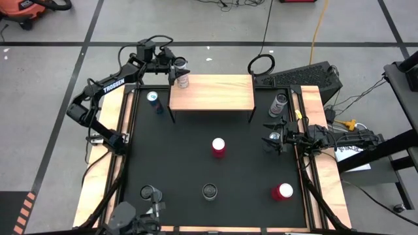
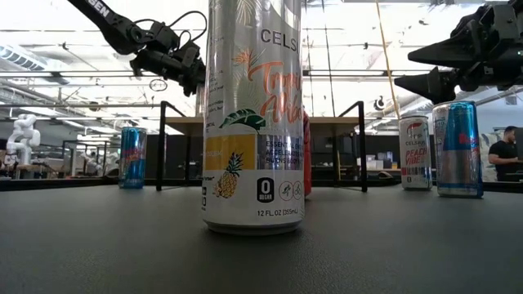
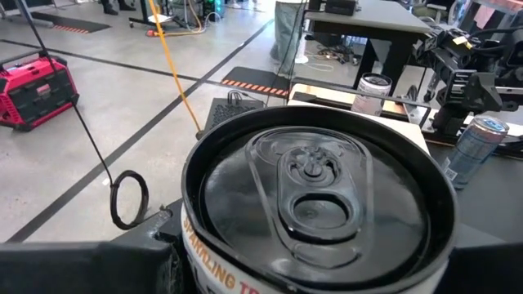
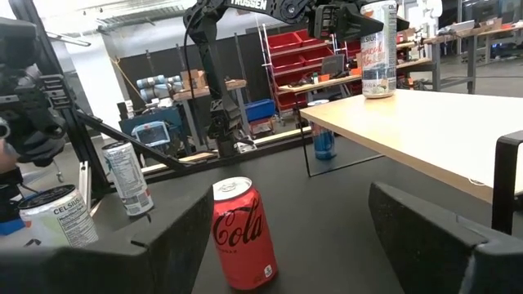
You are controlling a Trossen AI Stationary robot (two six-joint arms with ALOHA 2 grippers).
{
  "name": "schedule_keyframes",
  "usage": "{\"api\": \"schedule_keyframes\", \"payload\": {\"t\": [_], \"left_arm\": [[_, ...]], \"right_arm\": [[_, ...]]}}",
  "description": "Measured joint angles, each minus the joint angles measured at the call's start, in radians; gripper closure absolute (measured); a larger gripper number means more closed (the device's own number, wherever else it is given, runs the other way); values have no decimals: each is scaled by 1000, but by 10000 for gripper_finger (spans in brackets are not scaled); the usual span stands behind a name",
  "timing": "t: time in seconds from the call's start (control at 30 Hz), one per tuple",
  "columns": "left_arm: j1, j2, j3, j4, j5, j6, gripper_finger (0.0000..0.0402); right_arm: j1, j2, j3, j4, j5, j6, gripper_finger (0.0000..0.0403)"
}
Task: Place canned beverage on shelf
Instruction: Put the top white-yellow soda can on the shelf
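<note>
The left gripper (image 1: 175,68) is clamped on a silver can (image 1: 183,79) at the shelf's (image 1: 215,91) far-left corner. In the right wrist view that can (image 4: 377,49) stands upright with its base on the board, the gripper (image 4: 347,20) holding it near the top. The left wrist view looks at a slant across the can's lid (image 3: 317,196), tab unopened, with the dark fingers hugging its sides.

The shelf stands at the far side of the black mat (image 1: 176,163) — no other can is on it. A blue can (image 1: 154,102) stands on the mat just left of the shelf.

The right gripper (image 1: 273,139) waits at the mat's right edge, fingers apart and holding nothing, aimed across the mat. A red cola can (image 1: 218,147) stands upright near the mat's middle, in front of those open fingers (image 4: 425,224) but apart from them. A second red can (image 1: 283,191) stands at the near right, a pale can (image 1: 280,102) at the far right, and a dark-topped can (image 1: 209,191) at the near middle — in the low view it fills the centre as a tall pineapple-printed can (image 2: 253,114).
</note>
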Motion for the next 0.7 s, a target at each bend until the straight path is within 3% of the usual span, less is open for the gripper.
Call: {"api": "schedule_keyframes", "payload": {"t": [0.2, 0.5, 0.7], "left_arm": [[-2, 0, 0, 1, -1, 1, 146], [-2, 1, -3, -6, -7, -4, 84], [-2, 1, -3, -3, -7, -4, 70]], "right_arm": [[0, 0, 0, -1, 0, 0, 95], [0, 0, 0, -1, 0, 0, 95], [0, 0, 0, -2, 0, 0, 95]]}}
